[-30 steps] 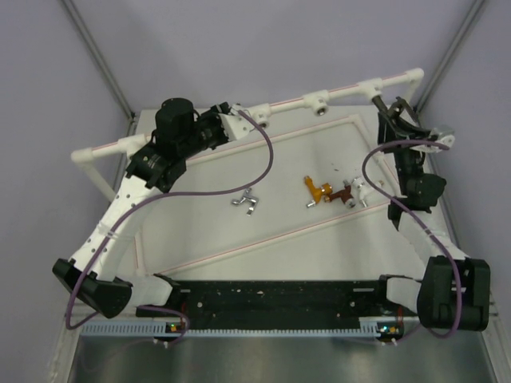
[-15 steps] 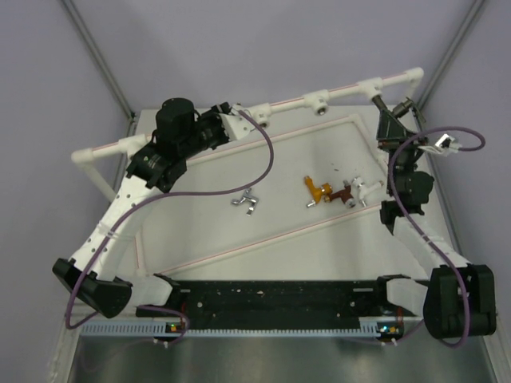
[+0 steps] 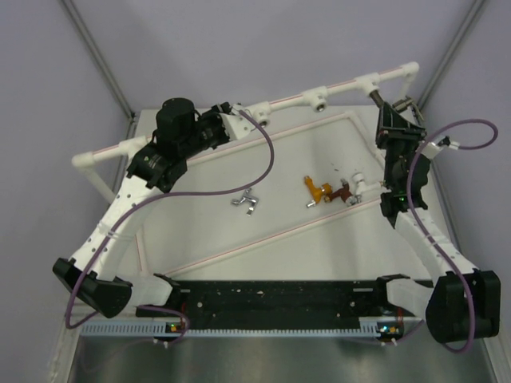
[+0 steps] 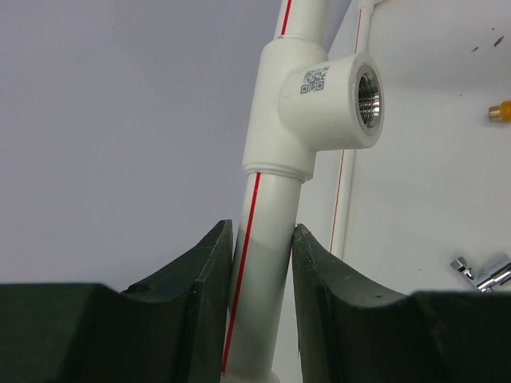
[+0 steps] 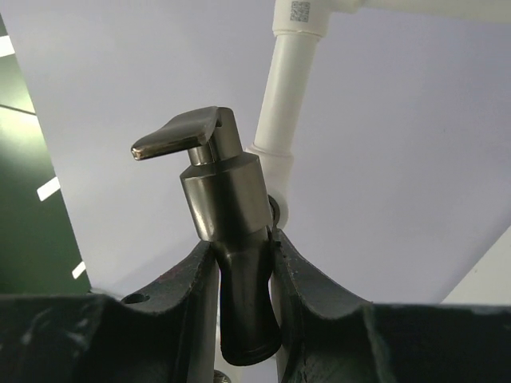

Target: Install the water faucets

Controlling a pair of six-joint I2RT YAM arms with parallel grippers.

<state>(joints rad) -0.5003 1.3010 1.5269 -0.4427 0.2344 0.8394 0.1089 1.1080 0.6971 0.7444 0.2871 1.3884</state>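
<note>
My right gripper point(image 5: 243, 255) is shut on the dark grey faucet point(image 5: 227, 199), lever on top, and holds it right against a white pipe socket point(image 5: 275, 163). In the top view this gripper point(image 3: 383, 104) is at the far right socket point(image 3: 370, 82). My left gripper point(image 4: 262, 243) is shut on the white red-striped pipe point(image 4: 275, 199) just below a threaded socket point(image 4: 343, 92); in the top view it point(image 3: 239, 120) is at the pipe's left-middle. The silver point(image 3: 247, 201), orange-gold point(image 3: 317, 190), reddish-brown point(image 3: 343, 194) and white point(image 3: 358, 183) faucets lie on the table.
The pipe rail point(image 3: 160, 136) runs across the back of the table, with another socket point(image 3: 315, 100) in its middle. Thin white strips point(image 3: 263, 243) lie across the tabletop. A black bar point(image 3: 271, 299) with the arm bases runs along the near edge. Grey walls enclose the back.
My right arm has turned the dark grey faucet, staying near the far right socket. The left arm and the loose faucets have not moved.
</note>
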